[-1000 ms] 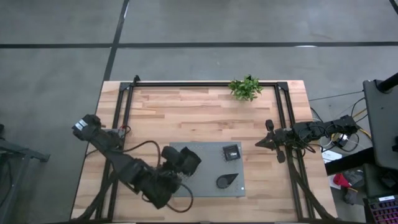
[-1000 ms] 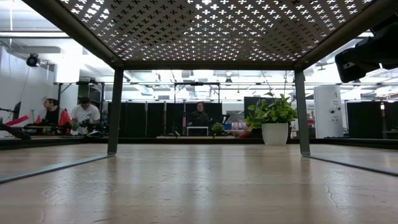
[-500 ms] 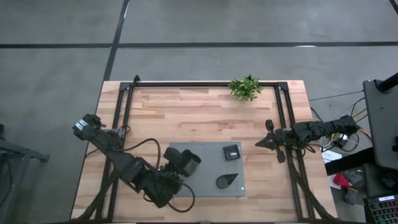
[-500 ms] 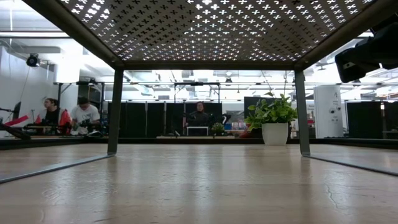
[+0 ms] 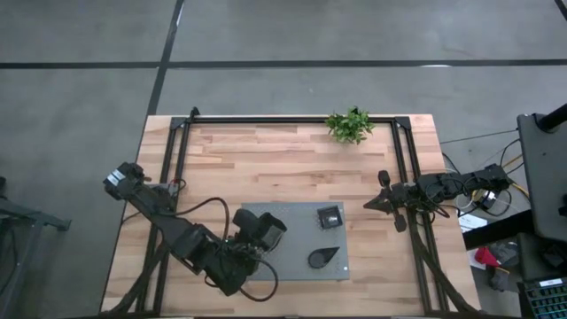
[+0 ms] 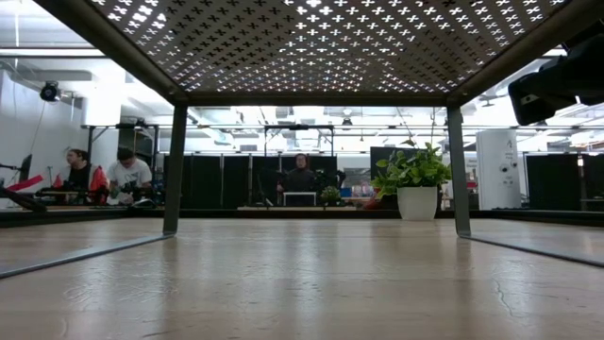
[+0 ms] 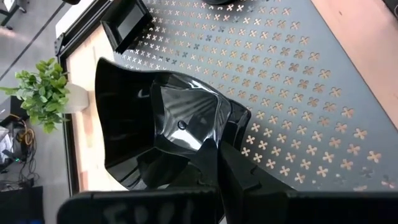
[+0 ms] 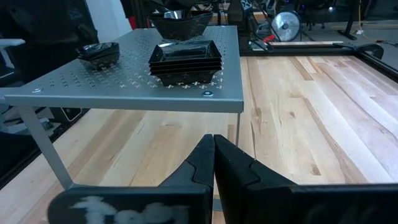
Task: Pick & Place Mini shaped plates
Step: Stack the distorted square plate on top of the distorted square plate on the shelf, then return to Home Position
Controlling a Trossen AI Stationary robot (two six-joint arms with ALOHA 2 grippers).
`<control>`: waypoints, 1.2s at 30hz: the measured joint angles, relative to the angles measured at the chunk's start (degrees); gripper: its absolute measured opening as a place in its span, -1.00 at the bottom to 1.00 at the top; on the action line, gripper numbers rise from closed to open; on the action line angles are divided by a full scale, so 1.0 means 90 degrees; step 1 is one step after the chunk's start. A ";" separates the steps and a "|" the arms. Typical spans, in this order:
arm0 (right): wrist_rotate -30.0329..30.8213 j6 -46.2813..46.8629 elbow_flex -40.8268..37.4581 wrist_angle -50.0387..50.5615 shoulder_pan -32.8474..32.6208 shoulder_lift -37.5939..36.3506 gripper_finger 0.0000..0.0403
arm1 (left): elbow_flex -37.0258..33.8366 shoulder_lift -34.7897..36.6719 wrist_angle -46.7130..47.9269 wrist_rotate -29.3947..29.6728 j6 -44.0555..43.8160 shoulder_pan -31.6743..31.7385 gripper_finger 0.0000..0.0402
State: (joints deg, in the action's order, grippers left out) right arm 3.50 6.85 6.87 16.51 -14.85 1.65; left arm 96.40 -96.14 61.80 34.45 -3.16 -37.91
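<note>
A grey concrete floor (image 5: 283,35) is spreading around the wooden table (image 5: 266,168), crossed by dark lines (image 5: 292,64). A small potted plant (image 5: 349,125) is sitting near the table's far edge, toward its right corner. Beyond the table, ceiling lights (image 6: 311,126) are glowing over a bright workshop, dark partition panels (image 6: 222,181) are standing in a row, and people (image 6: 127,173) are sitting at desks at the left, another (image 6: 301,177) farther back in the middle.

Plates (image 8: 186,60): glossy black. Metal stand: grey, pale cross-shaped perforations. Table (image 5: 266,168): light wood planks. Plant (image 5: 350,125): green, white pot (image 6: 418,202).
</note>
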 joint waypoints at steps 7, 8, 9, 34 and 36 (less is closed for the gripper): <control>-0.0001 0.0000 0.0000 0.0000 0.0001 0.0000 -0.96 | 0.0000 0.0000 0.0144 0.0016 -0.0054 0.0000 -1.00; -0.0002 0.0000 0.0000 0.0002 0.0002 0.0000 -0.96 | 0.0000 0.0000 0.0158 0.0016 -0.0107 0.0000 -1.00; -0.0002 0.0000 0.0000 0.0001 0.0002 0.0001 -0.96 | 0.0000 0.0000 0.0180 0.0016 -0.0153 0.0000 -1.00; 0.0000 0.0000 0.0000 0.0002 0.0002 0.0002 -0.96 | 0.0222 -0.0007 0.0203 0.0132 -0.0859 -0.0002 -0.59; 0.0000 0.0000 0.0000 0.0000 0.0001 0.0002 -0.96 | 0.0233 -0.0007 0.0214 0.0116 -0.1146 -0.0002 -0.61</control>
State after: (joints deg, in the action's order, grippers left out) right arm 3.50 6.85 6.87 16.51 -14.84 1.67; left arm 98.50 -96.20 63.72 35.49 -13.47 -37.93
